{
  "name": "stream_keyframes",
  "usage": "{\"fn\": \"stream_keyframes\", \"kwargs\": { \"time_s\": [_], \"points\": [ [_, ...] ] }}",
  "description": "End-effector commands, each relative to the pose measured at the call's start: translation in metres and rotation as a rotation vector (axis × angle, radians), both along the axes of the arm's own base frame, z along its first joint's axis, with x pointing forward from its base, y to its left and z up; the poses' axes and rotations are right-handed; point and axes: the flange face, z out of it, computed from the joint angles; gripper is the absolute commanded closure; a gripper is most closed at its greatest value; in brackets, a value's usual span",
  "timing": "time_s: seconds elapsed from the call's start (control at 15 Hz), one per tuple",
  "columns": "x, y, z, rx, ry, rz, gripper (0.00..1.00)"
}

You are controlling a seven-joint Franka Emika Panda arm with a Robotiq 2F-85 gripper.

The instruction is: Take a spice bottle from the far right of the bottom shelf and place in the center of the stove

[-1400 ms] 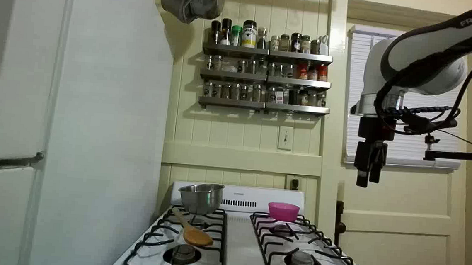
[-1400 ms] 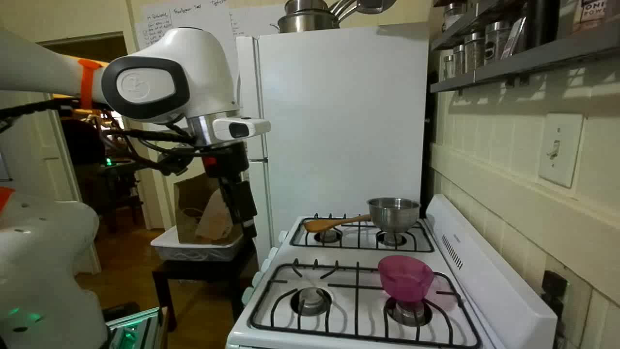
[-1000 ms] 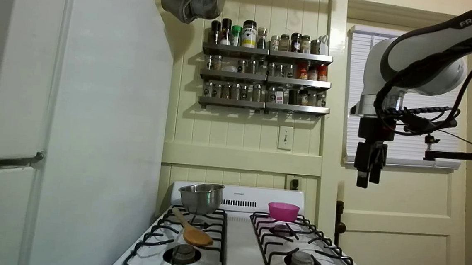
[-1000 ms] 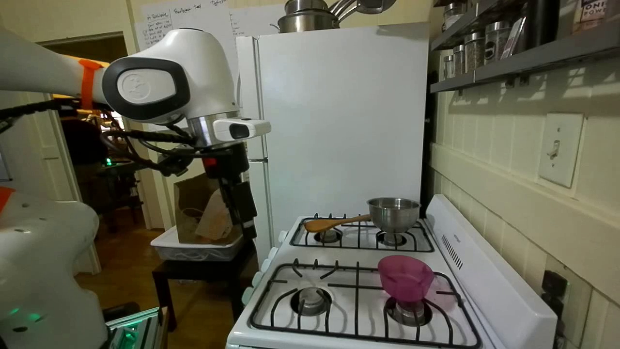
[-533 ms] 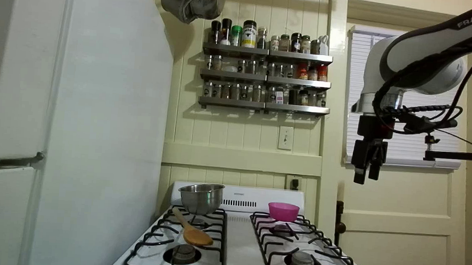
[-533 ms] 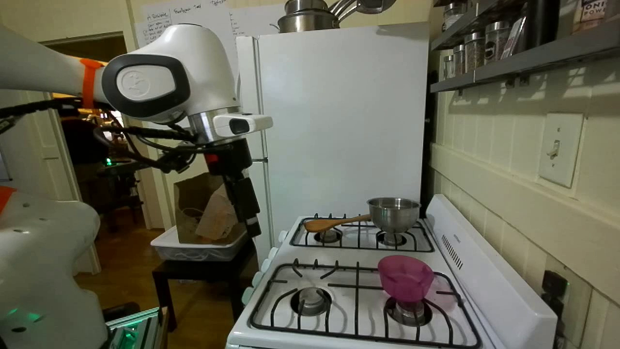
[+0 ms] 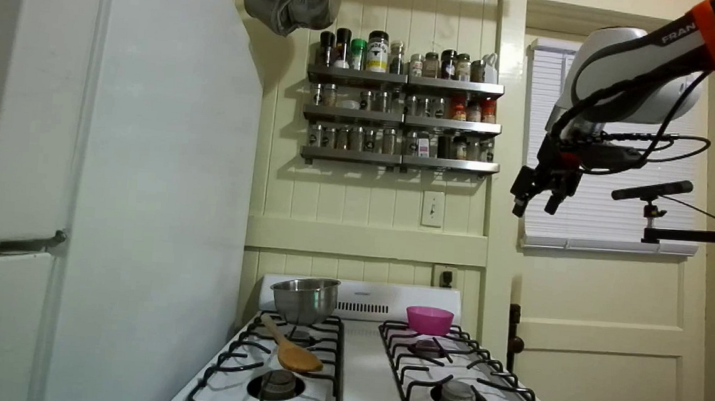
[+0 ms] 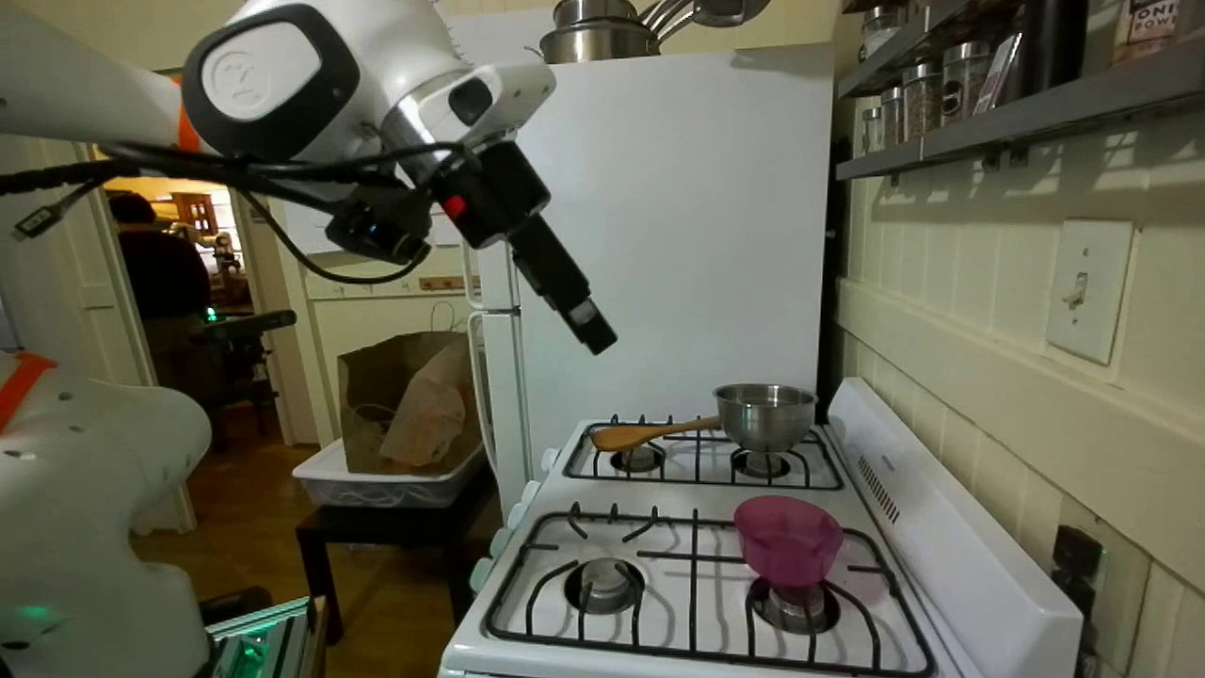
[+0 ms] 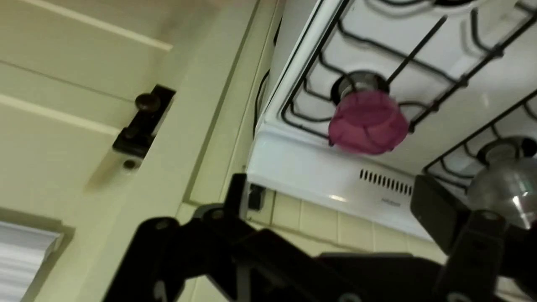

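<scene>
Gripper (image 7: pixel 535 208) is hovering up and to the right of the stove (image 7: pixel 361 377) in an exterior view, its fingers (image 7: pixel 520 204) standing well apart and holding nothing. High over the stove's back, a spice bottle (image 7: pixel 488 151), too small for detail, is standing at the far right of the bottom shelf (image 7: pixel 451 165). In an exterior view, the gripper is slanting downward, higher than the stove, where a pink bowl (image 8: pixel 789 541), a steel pot (image 8: pixel 765 419) and a wooden spoon (image 8: pixel 629 437) are resting on the grates (image 8: pixel 695 574). In the wrist view, the stove's back panel (image 9: pixel 331 180) is showing between the parted fingers.
</scene>
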Motion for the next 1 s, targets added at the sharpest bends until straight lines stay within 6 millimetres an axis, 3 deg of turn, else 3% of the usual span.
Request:
{"fn": "stream_keyframes", "kwargs": {
  "time_s": [0.0,0.07,0.53,0.93],
  "points": [
    [0.029,-0.034,0.036,-0.078,-0.179,-0.063,0.00],
    [0.011,-0.018,0.025,-0.041,-0.120,-0.032,0.00],
    [0.015,-0.021,0.028,-0.048,-0.131,-0.032,0.00],
    [0.055,-0.070,0.065,-0.174,-0.449,-0.105,0.00]
  ]
}}
